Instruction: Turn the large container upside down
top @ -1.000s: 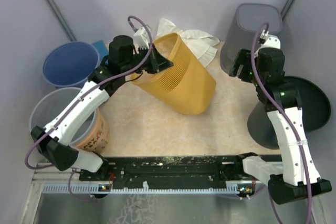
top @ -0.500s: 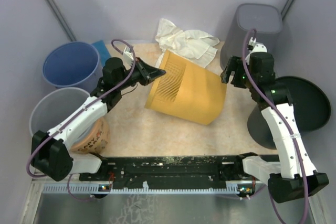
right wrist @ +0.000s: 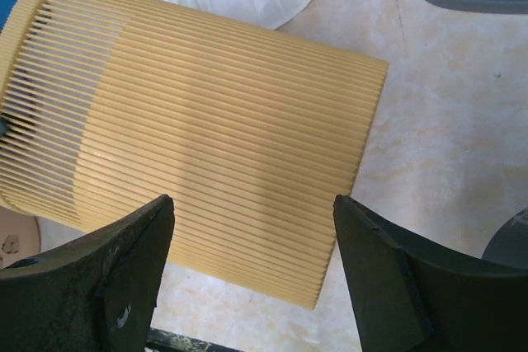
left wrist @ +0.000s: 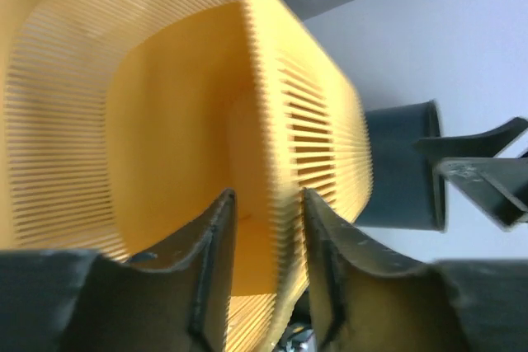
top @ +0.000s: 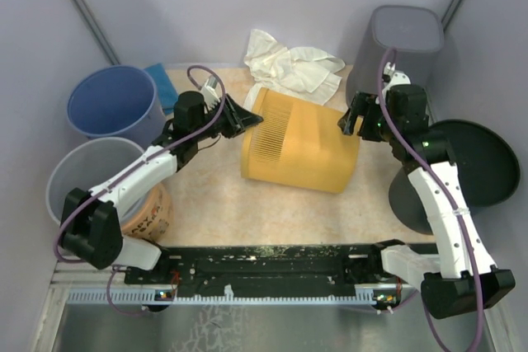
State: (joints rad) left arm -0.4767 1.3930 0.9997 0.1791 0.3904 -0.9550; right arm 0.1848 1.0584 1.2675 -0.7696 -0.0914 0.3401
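Yellow basket (top: 301, 142) sideways, rim betw. part-open L jaws, R jaws wide over base

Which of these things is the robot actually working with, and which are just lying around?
In the job:
- yellow slatted bin, lying on its side
- left claw, open astride its rim
- right claw, open over its wall

Just lying about:
- white cloth
- blue bucket
- grey bin at the back
- dark bin on the right
- clear bucket
- brown tub
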